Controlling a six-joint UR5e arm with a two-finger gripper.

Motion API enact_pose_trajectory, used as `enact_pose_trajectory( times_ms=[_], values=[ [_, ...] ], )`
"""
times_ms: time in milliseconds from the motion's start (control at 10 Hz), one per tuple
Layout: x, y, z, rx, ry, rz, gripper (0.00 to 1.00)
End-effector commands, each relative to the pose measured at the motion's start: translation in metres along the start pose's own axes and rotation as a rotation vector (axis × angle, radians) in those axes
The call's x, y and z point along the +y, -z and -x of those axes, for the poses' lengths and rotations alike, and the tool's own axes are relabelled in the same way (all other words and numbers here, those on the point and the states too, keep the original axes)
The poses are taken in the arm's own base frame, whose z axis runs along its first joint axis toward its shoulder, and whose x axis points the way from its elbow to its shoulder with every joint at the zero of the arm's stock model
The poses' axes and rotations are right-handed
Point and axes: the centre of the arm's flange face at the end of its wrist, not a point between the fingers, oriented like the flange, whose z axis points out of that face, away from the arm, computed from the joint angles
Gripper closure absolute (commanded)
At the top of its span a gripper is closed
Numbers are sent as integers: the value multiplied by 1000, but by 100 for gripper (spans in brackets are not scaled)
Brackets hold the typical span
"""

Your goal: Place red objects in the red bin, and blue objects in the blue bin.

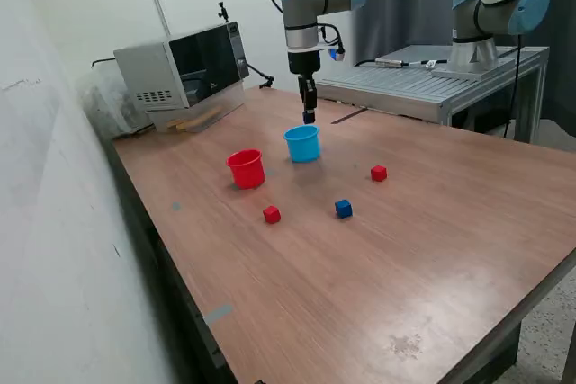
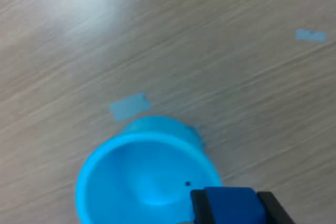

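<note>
In the exterior view, the arm's two-finger claw [image 1: 309, 118] hangs pointing down just above the small light blue plastic cup [image 1: 302, 144], which stands upright on the brown wood-grain counter [image 1: 423, 249]. Just beside that cup, toward the exterior view's left, stands the small red plastic cup [image 1: 246, 169], also upright. Three small cubes lie loose on the counter nearer the camera: one solid red cube [image 1: 272, 214] in front of the red cup, one dark blue cube [image 1: 343, 209] in front of the blue cup, and a second red cube [image 1: 379, 173] toward the exterior view's right, all well apart from the claw. A grey microwave oven [image 1: 183, 70] sits at the counter's far corner. In the wrist view, the claw [image 2: 234, 206] is closed narrowly on another dark blue cube [image 2: 233, 205], its black fingers [image 2: 198, 203] pressed to either side of it. The held cube hangs over the rim of the light blue cup [image 2: 142, 182], whose open mouth shows below it.
</note>
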Motion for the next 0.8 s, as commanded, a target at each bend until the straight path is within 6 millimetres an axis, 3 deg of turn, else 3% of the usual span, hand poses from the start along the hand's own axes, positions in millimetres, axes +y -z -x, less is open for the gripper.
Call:
enact_pose_trajectory(
  times_ms=[0, 500, 600, 700],
  values=[
    [12, -4, 17, -2, -26, -2, 100],
    [21, -13, 33, -7, -52, -12, 100],
    [20, -14, 33, -8, -52, -15, 0],
    [20, -15, 33, -8, -52, -15, 0]
  ],
)
